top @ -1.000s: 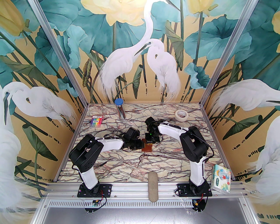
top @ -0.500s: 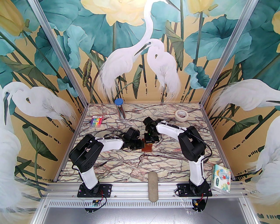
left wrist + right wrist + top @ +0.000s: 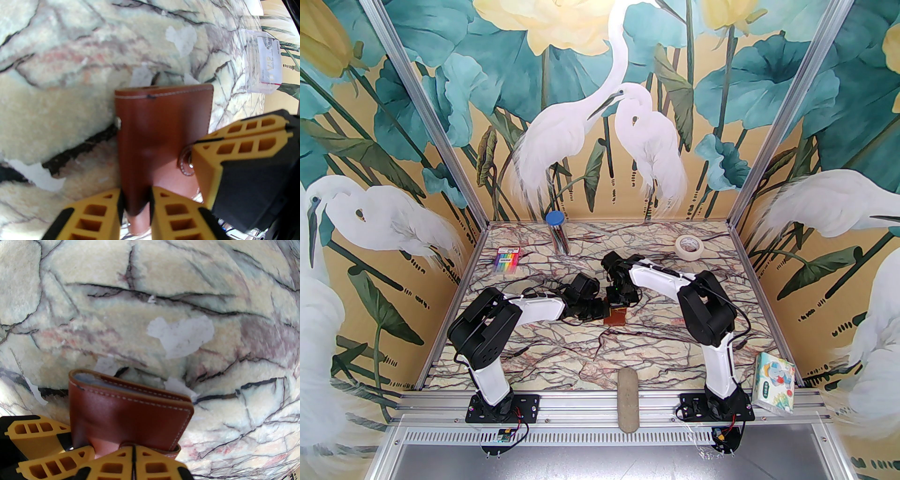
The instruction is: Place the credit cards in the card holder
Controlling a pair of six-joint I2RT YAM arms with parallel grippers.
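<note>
Card holder (image 3: 615, 318) sits mid-desk (image 3: 562, 356), closed; left hand (image 3: 136, 196) clamped on one edge (tab (image 3: 186, 164) unsnapped), right hand (image 3: 133, 460) pinched shut beside that tab. Pale card (image 3: 269, 63) in clear sleeve (image 3: 252, 58) lies well apart on the desk.

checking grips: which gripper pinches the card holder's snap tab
The right gripper, shut on the card holder's thin tab; the left gripper clamps its thicker folded body instead.

A pen pack (image 3: 506, 260) is lying far left on the counter (image 3: 600, 349), a blue-lidded tube (image 3: 557, 233) and tape roll (image 3: 689, 246) are sitting at the back, a tissue pack (image 3: 775, 383) and grey pad (image 3: 628, 398) resting in front.
</note>
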